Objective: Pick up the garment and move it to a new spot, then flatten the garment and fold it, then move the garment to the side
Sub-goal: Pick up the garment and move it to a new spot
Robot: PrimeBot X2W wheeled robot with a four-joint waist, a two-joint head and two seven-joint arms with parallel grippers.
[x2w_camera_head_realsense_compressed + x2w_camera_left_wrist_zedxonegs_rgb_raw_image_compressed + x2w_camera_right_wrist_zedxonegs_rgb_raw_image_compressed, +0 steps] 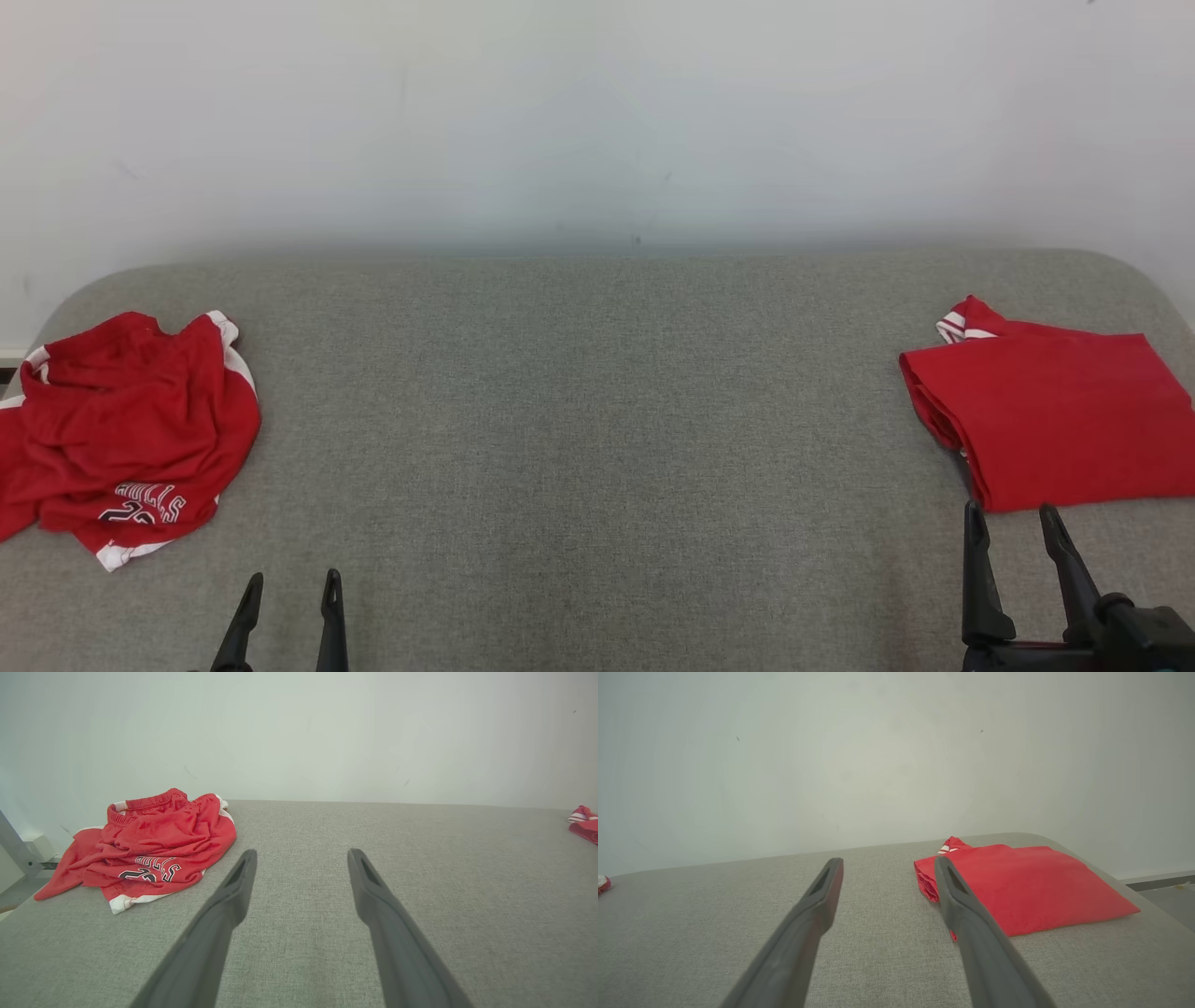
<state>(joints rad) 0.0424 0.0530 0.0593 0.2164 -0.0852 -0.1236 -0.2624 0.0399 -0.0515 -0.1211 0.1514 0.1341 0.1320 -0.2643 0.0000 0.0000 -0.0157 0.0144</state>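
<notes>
On the padded table (pixel 597 420), covered in grey fabric and set against a pale wall (pixel 597 112), two red garments lie well apart at opposite ends.

1. Crumpled garment (pixel 131 429). It lies at the robot's left end of the table as a loose, bunched heap.
   - No clear long axis can be read.
   - In the left wrist view its ribbed waistband (pixel 147 801) lies on the far side, toward the wall.
   - Printed lettering (pixel 149 504) and a white hem lie on the near side; the lettering reads upright from the robot's position.
   - One flap trails off toward the left edge of the table.

2. Folded garment (pixel 1050 420). It lies at the robot's right end as a flat, roughly rectangular packet.
   - In the head view its long axis runs left to right, tilted slightly.
   - The thick folded edge faces the middle of the table.
   - A white-striped trim (pixel 954 327) protrudes at the far corner on that same side.

3. Left gripper (pixel 291 581). Its jaws stand apart and hold nothing, with the fingers pointing toward the wall over bare fabric. The crumpled garment lies to its left, near but not touching.

4. Right gripper (pixel 1013 511). Its jaws stand apart and hold nothing. The fingertips sit just short of the near edge of the folded garment. They do not touch it.
</notes>
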